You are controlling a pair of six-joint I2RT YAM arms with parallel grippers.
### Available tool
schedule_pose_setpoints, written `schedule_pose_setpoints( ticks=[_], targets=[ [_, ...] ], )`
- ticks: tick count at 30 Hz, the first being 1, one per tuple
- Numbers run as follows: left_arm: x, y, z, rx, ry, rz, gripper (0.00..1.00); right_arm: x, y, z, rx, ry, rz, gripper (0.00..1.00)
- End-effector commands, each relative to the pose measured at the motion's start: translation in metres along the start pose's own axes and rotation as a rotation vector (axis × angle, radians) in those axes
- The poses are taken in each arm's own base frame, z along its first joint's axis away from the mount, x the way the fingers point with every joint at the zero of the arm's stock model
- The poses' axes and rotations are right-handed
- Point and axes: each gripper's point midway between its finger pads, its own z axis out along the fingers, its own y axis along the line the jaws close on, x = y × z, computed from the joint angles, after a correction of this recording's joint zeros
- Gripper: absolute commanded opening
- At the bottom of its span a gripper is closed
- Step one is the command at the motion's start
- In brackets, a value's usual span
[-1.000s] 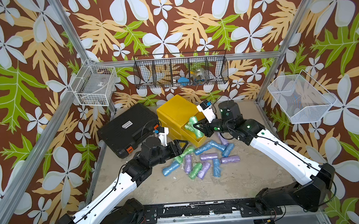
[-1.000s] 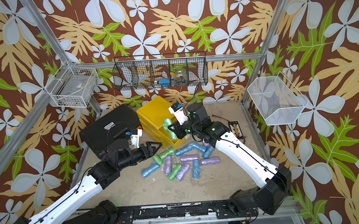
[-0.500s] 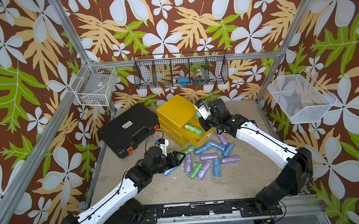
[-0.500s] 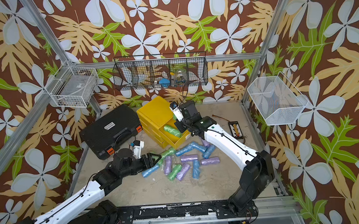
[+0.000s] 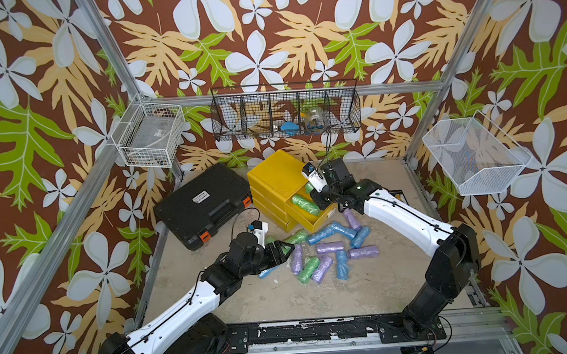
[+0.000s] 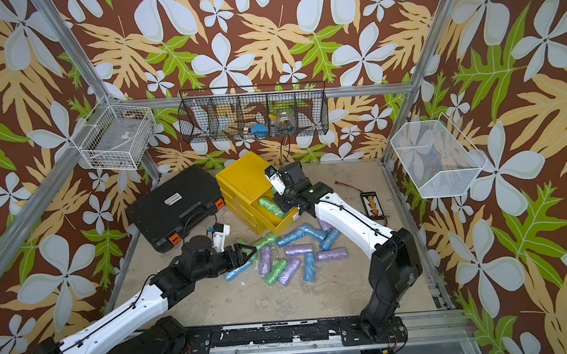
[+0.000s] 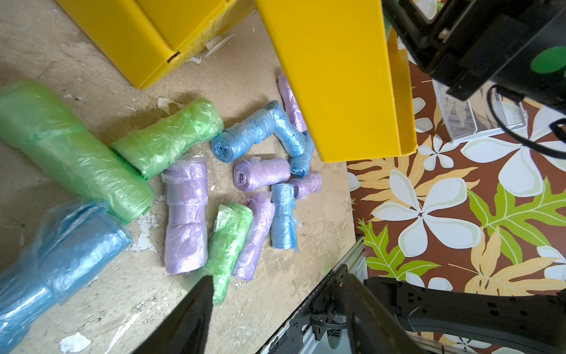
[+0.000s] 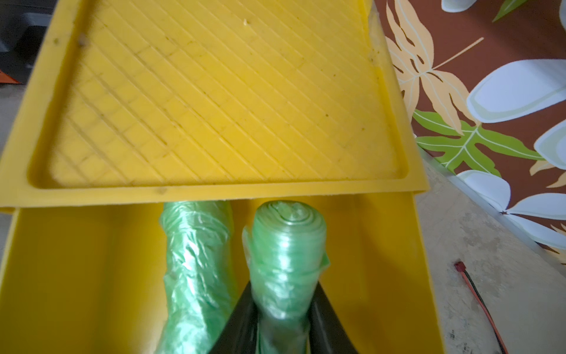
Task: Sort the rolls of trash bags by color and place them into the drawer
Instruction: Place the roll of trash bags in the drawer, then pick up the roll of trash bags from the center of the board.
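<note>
The yellow drawer point(image 5: 316, 219) stands pulled out of the yellow cabinet point(image 5: 276, 173). One green roll point(image 8: 196, 260) lies inside it. My right gripper point(image 8: 284, 288) reaches into the drawer, opening around a second green roll point(image 8: 288, 242) that points at the cabinet. Several green, blue and lilac rolls of trash bags point(image 5: 328, 253) lie scattered on the floor in front of the drawer, also in the left wrist view point(image 7: 260, 173). My left gripper point(image 5: 290, 249) hovers open at the pile's left edge with nothing between its fingers point(image 7: 199, 306).
A closed black case point(image 5: 205, 203) lies left of the cabinet. Wire baskets hang on the back wall point(image 5: 286, 111), left post point(image 5: 149, 139) and right wall point(image 5: 475, 157). A small flat device point(image 6: 373, 207) and a red cable point(image 8: 477, 294) lie right of the drawer.
My right gripper has brought the green roll down into the drawer beside the one lying there. My left gripper has shifted slightly toward the table's front, still open.
</note>
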Motion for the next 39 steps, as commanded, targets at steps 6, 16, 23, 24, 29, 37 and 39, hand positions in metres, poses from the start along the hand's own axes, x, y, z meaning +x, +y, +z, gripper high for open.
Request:
schedule_pose_setpoints(
  ticks=[6, 16, 23, 24, 29, 37, 39],
  targets=[
    [0.000, 0.005, 0.006, -0.019, 0.006, 0.036, 0.68, -0.031, 0.006, -0.032, -0.056, -0.117, 0.081, 0.43],
    [-0.015, 0.025, 0.011, -0.125, -0.053, 0.055, 0.60, -0.050, 0.003, -0.098, -0.069, -0.272, 0.202, 0.49],
    [-0.032, 0.048, 0.015, -0.197, -0.101, 0.040, 0.59, -0.024, 0.012, -0.128, -0.104, -0.309, 0.271, 0.54],
    [-0.034, 0.052, 0.017, -0.207, -0.106, 0.034, 0.59, -0.020, 0.014, -0.132, -0.111, -0.315, 0.280, 0.55],
    [-0.045, 0.072, 0.027, -0.249, -0.125, -0.007, 0.61, 0.003, 0.022, -0.150, -0.143, -0.325, 0.316, 0.57],
    [-0.057, 0.098, 0.050, -0.287, -0.132, -0.068, 0.58, 0.024, 0.032, -0.177, -0.183, -0.346, 0.333, 0.59],
    [-0.060, 0.103, 0.056, -0.299, -0.129, -0.080, 0.58, 0.025, 0.031, -0.184, -0.180, -0.355, 0.332, 0.59]
  ],
)
